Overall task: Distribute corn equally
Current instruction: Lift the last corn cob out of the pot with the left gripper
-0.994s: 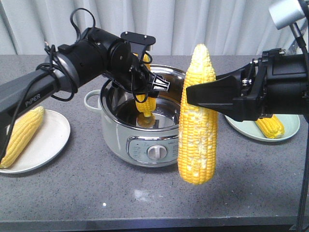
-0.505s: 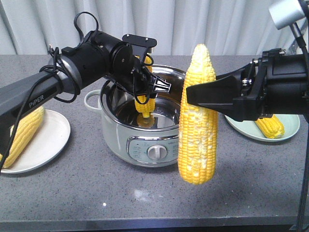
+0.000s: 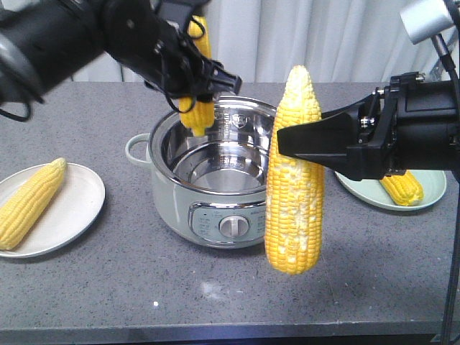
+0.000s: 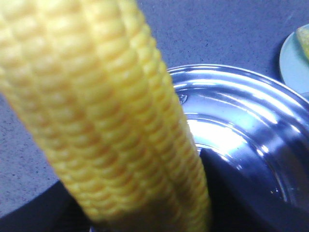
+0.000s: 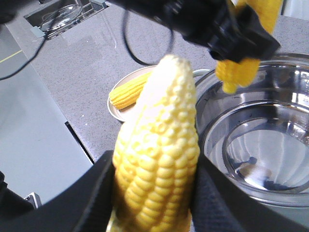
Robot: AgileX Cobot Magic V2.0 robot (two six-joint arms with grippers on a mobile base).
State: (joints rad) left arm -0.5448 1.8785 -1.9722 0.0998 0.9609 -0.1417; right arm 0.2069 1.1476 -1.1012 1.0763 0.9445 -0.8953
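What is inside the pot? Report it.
Nothing shows in the pot: only bare steel floor and walls. The left gripper holds its cob above the rim, not inside. The front wall hides the near inner side.

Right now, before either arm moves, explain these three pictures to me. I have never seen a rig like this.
This is a robot with two black arms, each ending in a gripper. The wide picture looks forward over a grey counter. The other two pictures come from cameras on the wrists, so they look closely along whatever is held. The left gripper holds a corn cob upright above a steel cooker pot that looks empty. The right gripper is clamped on a bigger cob with pale patches, hanging in the air nearer the camera. The left plate carries a third cob, and the right plate a fourth cob.
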